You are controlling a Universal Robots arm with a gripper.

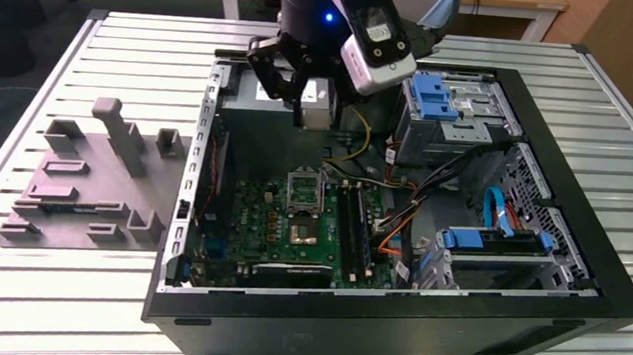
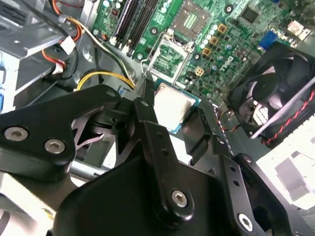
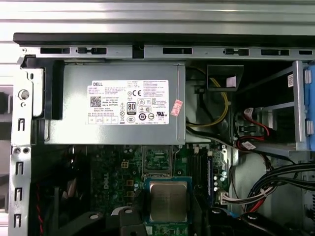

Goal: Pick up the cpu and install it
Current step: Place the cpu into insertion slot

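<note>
Exterior view: my jaws hang over the open computer case (image 1: 395,328) on the bench (image 1: 115,297).
Second wrist view: jaws pinch the cpu (image 2: 172,105) by its edges above the motherboard (image 2: 216,34).
First wrist view: cpu level, still well above the socket (image 3: 157,160).

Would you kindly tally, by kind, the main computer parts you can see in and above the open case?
cpu: 1
power supply: 1
cooling fan: 1
motherboard: 1
blue drive brackets: 2
Total: 6
</note>
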